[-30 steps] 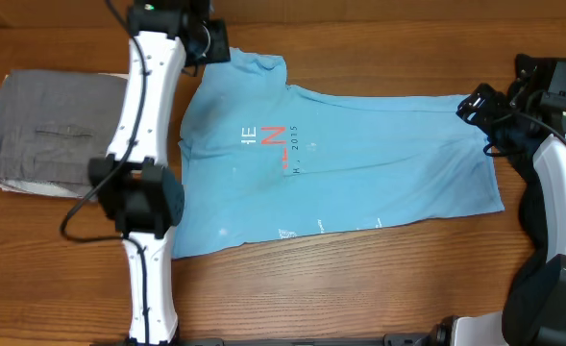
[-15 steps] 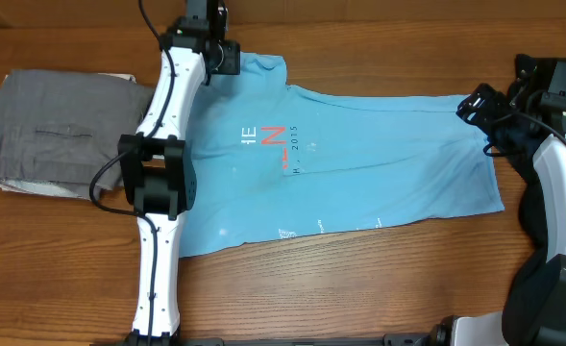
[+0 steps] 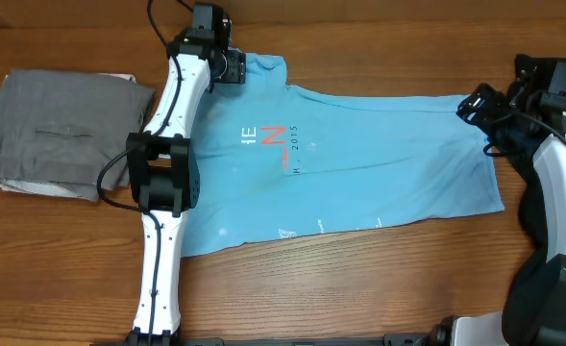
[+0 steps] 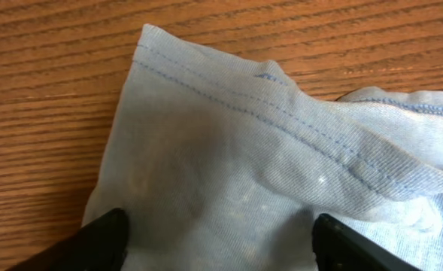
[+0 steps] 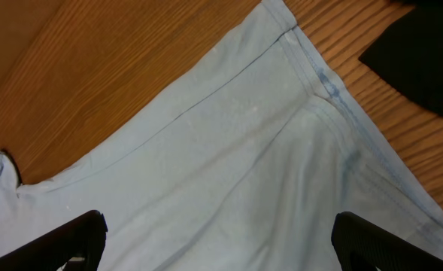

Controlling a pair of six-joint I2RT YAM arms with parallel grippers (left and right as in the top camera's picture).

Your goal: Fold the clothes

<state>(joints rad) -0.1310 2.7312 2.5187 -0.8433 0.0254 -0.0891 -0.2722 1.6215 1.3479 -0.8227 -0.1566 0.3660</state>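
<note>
The light blue T-shirt (image 3: 350,163) lies flat across the table, lying sideways, with white and orange lettering (image 3: 273,139) showing. My left gripper (image 3: 234,65) is open over the shirt's far left sleeve corner (image 4: 206,135), its fingertips (image 4: 108,233) wide apart just above the cloth. My right gripper (image 3: 477,104) is open over the shirt's far right hem corner (image 5: 281,98), jaws spread above the fabric, holding nothing.
A folded grey garment (image 3: 57,135) lies at the left of the wooden table (image 3: 359,288). The right arm's black elbow joint is at the right edge. A dark object (image 5: 424,53) shows at the top right of the right wrist view.
My left arm has come down, bringing its gripper over the shirt's sleeve corner. The right arm and the shirt have not moved.
</note>
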